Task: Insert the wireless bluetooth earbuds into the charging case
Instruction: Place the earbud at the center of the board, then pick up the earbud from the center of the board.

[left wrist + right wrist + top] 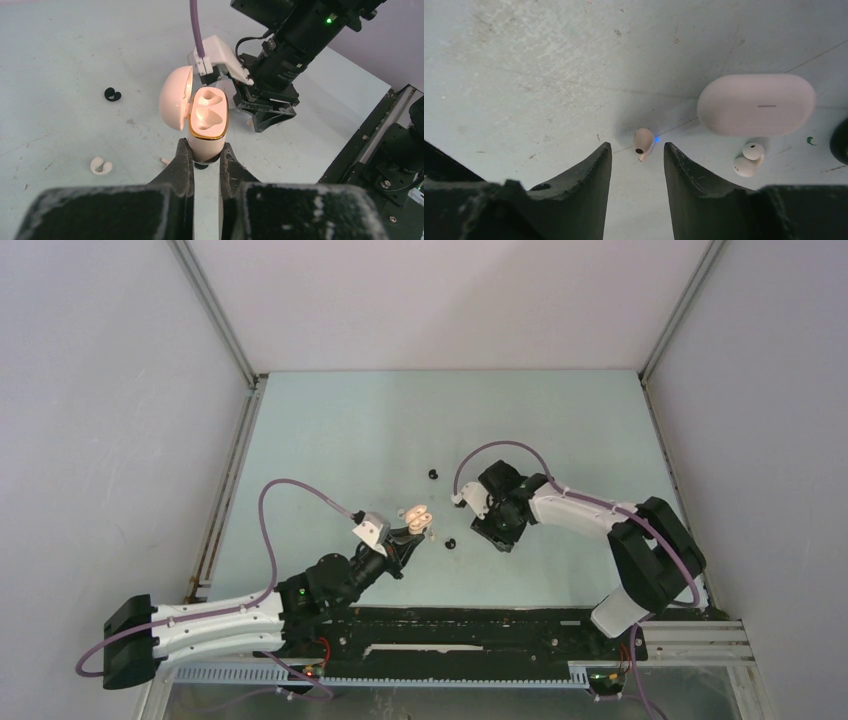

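While the left gripper [206,152] was clamped on the lower body of the charging case [207,125], the case stood upright above the table [350,420] with its lid [175,97] hinged open to one side. Two moulded wells showed inside the gold-rimmed opening; both were empty. The right gripper [636,146] pointed down at the table with its fingers apart and nothing between them. A pink earbud [642,137] lay on the table just beyond the gap between those fingertips, a small blue light showing at its side. One white clip-shaped earbud lay to its right, just below a pale pink pill-shaped shell [756,105]; possibly this was the held case seen from outside, the view did not settle it. In the top view a far black earbud [433,474] lay beyond the case, and a near black earbud [450,542] lay between the two grippers, nearer the arm bases.
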Robot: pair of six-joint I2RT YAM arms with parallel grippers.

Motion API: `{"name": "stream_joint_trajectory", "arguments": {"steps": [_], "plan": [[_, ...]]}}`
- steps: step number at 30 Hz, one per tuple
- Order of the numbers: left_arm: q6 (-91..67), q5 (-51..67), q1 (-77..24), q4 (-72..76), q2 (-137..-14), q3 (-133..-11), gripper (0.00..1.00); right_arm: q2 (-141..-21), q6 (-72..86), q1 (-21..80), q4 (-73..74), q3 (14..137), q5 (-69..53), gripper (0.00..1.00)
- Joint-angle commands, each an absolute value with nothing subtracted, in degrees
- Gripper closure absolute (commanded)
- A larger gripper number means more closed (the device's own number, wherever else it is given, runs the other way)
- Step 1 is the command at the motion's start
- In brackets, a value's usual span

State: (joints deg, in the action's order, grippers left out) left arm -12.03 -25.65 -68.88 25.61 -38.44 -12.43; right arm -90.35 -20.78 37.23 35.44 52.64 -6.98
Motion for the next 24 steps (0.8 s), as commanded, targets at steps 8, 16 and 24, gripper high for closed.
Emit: {"name": "stream_joint_trajectory", "arguments": {"steps": [8, 16, 24], "plan": [[-12.40, -27.43, -69.61, 26.23, -37.96, -12.95, 1.00, -95.49, -19.95, 38.96, 34.28, 55.91, -2.80, 0.58], [-12.44, -27.59, -69.61, 26.27, -37.62, -12.45, 1.00, -97.76, -19.68, 39.53, 34.78, 57.49, -3.17, 0.63], [-12.66, -27.60, -69.61, 26.45, -37.19, -12.08, 1.00, -98.49, -19.03, 39.15, 36.57, 58.05, -3.09, 0.65]]}}
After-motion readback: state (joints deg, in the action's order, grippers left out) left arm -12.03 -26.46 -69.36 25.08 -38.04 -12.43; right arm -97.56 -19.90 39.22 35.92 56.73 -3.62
